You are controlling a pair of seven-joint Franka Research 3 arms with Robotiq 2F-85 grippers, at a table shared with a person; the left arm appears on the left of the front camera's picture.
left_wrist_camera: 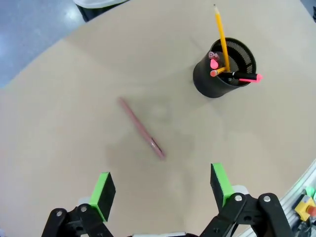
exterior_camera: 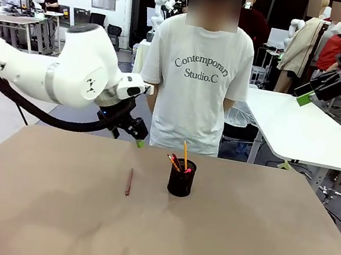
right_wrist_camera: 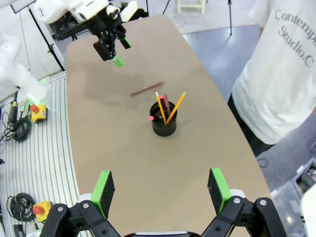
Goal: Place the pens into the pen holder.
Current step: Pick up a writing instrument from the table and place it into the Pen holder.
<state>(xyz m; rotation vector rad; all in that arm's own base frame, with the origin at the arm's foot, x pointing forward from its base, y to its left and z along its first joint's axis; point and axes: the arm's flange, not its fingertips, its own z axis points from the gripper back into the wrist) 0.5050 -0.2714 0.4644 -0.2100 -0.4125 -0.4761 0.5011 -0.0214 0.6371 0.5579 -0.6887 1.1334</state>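
Pen holder (exterior_camera: 180,182) mid-table, holding several pens (exterior_camera: 185,154). Red-brown pen (exterior_camera: 129,182) flat on table (exterior_camera: 248,247) nearby. Left gripper (left_wrist_camera: 163,185), right gripper (right_wrist_camera: 162,185) spread wide, empty.

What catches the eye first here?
A black mesh pen holder stands mid-table with pens sticking out, and one dark red pen lies alone to its left. The left gripper hangs open near that pen; a person in a white T-shirt stands at the far side.

Table (exterior_camera: 255,248): plain tan-brown top with rounded corners. Directly on it are a black mesh pen holder (exterior_camera: 181,181), upright near the middle, and one pen (exterior_camera: 129,182), probably dark red-brown, lying flat to the holder's left, well apart from it.
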